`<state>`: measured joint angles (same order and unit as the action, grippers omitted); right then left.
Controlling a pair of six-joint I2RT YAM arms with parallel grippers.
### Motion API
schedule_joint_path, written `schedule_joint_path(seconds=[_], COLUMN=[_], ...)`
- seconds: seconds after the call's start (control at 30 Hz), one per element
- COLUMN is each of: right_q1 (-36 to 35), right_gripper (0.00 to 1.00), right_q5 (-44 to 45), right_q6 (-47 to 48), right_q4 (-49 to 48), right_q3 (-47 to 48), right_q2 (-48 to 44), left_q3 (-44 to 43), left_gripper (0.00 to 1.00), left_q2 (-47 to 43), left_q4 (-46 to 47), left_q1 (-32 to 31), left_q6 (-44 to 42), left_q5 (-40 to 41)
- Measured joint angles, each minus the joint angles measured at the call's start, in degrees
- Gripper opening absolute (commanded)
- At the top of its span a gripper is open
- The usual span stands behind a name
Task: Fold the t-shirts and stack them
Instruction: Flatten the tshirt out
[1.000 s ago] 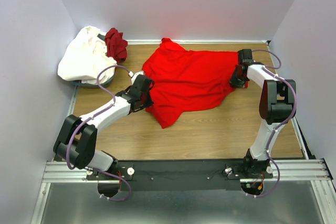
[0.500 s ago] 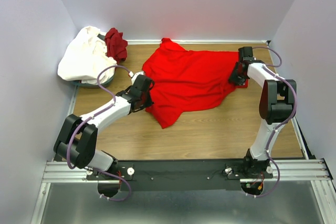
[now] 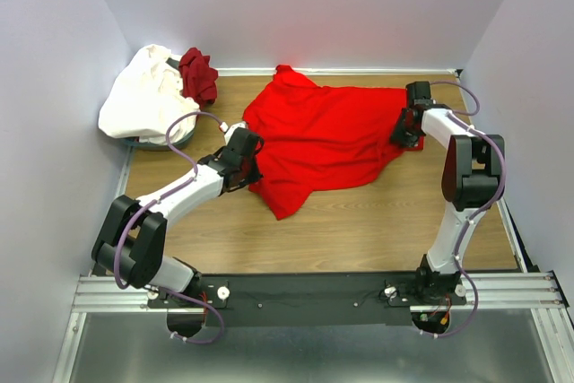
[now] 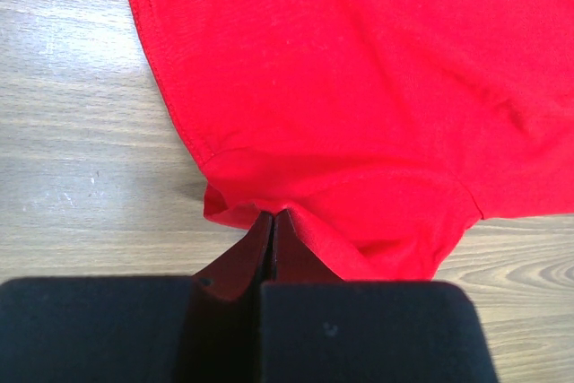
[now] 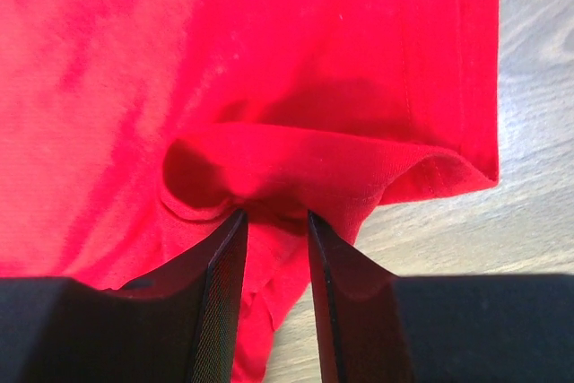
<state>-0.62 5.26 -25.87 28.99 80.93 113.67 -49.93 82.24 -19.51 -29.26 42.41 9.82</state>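
The bright red t-shirt (image 3: 323,136) lies spread and rumpled across the middle of the wooden table. My left gripper (image 3: 247,157) is at its left edge. In the left wrist view the left gripper (image 4: 273,214) is shut, pinching a fold of the red hem (image 4: 242,208). My right gripper (image 3: 407,128) is at the shirt's right edge. In the right wrist view the right gripper (image 5: 273,214) has its jaws apart, and a raised fold of red cloth (image 5: 296,163) sits just ahead of the tips. The white t-shirt (image 3: 143,96) and the maroon t-shirt (image 3: 197,73) lie heaped at the back left.
A dark round object (image 3: 152,143) shows under the white heap. Pale walls close in on the left, back and right. Bare wood (image 3: 359,221) stretches between the red shirt and the arm bases.
The right gripper's jaws have spread apart at the shirt's right edge, and that wrist has shifted slightly toward the back. The left arm has not moved.
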Motion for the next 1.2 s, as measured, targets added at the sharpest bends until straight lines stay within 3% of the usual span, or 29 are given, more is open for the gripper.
schedule_joint_path(seconds=[0.23, 0.4, 0.47, 0.83, 1.2], right_q1=[0.00, 0.00, 0.00, 0.00, 0.00], right_gripper=[0.30, 0.05, 0.01, 0.00, 0.00], right_q5=[-0.42, -0.72, -0.79, -1.16, -1.05], right_q6=[0.02, 0.24, 0.15, 0.44, 0.52], right_q4=[0.02, 0.02, 0.00, 1.16, 6.60], right_q3=[-0.55, -0.55, -0.72, -2.25, -8.96], right_q2=[0.00, 0.00, 0.00, -5.86, -24.00], left_q3=[0.00, 0.00, 0.00, -0.28, -0.28], left_gripper=[0.00, 0.00, 0.00, 0.00, 0.00], left_q2=[0.00, 0.02, 0.00, -0.57, -6.67], left_q4=[0.02, 0.02, 0.04, -0.79, -3.89], left_q1=[0.00, 0.00, 0.00, 0.04, 0.07], left_q6=[0.00, 0.00, 0.00, -0.04, -0.02], left_q5=[-0.02, -0.02, -0.02, 0.00, 0.00])
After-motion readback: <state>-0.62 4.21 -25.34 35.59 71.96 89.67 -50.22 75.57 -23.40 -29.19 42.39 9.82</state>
